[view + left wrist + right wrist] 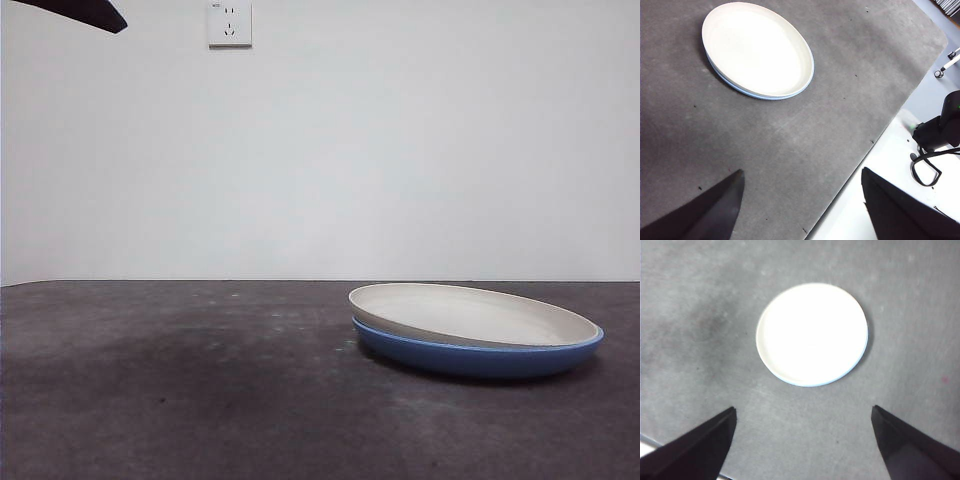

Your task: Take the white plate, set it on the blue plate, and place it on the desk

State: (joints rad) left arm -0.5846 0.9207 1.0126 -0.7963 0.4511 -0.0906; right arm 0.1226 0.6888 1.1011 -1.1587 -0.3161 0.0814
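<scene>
The white plate (470,312) lies stacked on the blue plate (470,357) on the desk (180,390), at the right of the front view, tilted a little. The stack shows in the left wrist view as the white plate (757,47) with a thin blue rim (747,92) under it, and in the right wrist view as the white plate (812,333) with a blue edge (866,344). My left gripper (802,205) is open and empty, high and far from the plates. My right gripper (802,440) is open and empty, high above the stack.
A black arm tip (85,12) shows at the top left corner. A wall socket (229,22) is on the white wall. The desk's edge (880,135) and a white surface with a black cable (926,167) lie beyond it.
</scene>
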